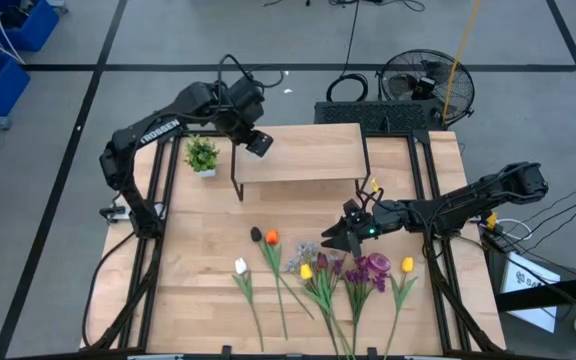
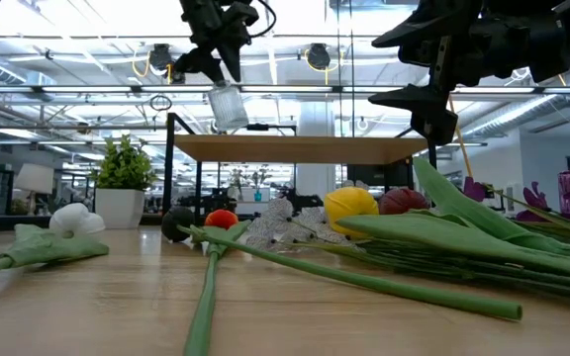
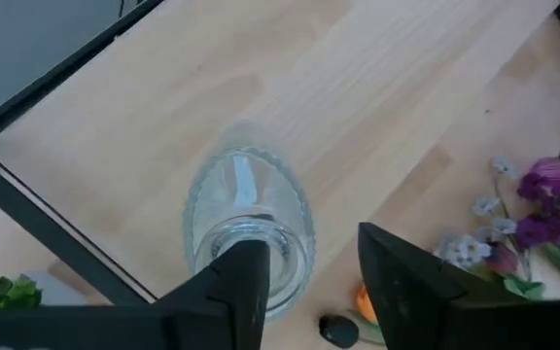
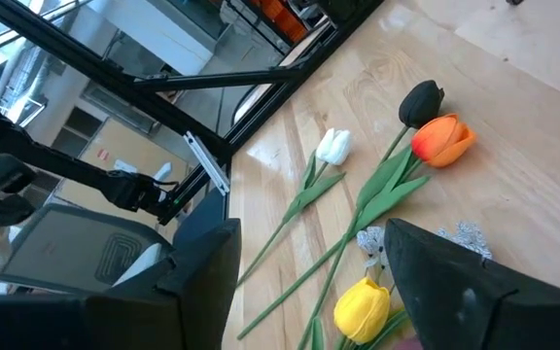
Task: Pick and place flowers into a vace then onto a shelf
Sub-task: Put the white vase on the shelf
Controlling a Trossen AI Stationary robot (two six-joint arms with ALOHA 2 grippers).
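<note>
A clear ribbed glass vase [image 3: 249, 219] hangs from my left gripper [image 3: 309, 253], above the left end of the shelf [image 1: 298, 152]; the low view shows the vase [image 2: 228, 107] tilted above the board. The flowers lie in a row on the near half of the table: a white tulip [image 1: 240, 266], an orange tulip [image 1: 271, 238], a yellow tulip [image 1: 306, 270], purple blooms [image 1: 373, 265] and a pale spray [image 1: 303, 250]. My right gripper [image 1: 340, 235] hovers open over them; the yellow tulip [image 4: 363, 309] shows between its fingers, below and untouched. My left gripper holds the vase by its narrow upper end [image 3: 251, 243], coming from above. One finger [image 3: 241, 282] covers that end, so whether it is inside or outside the glass cannot be told. The vase hangs tilted below the fingers, lifted clear of the shelf board [image 2: 295, 148].
A small leafy plant in a white pot [image 1: 202, 155] stands left of the shelf. The shelf's black legs [image 1: 236, 185] reach down to the table. Black frame rails run along both table sides. Bare wood [image 1: 188, 260] lies left of the flowers.
</note>
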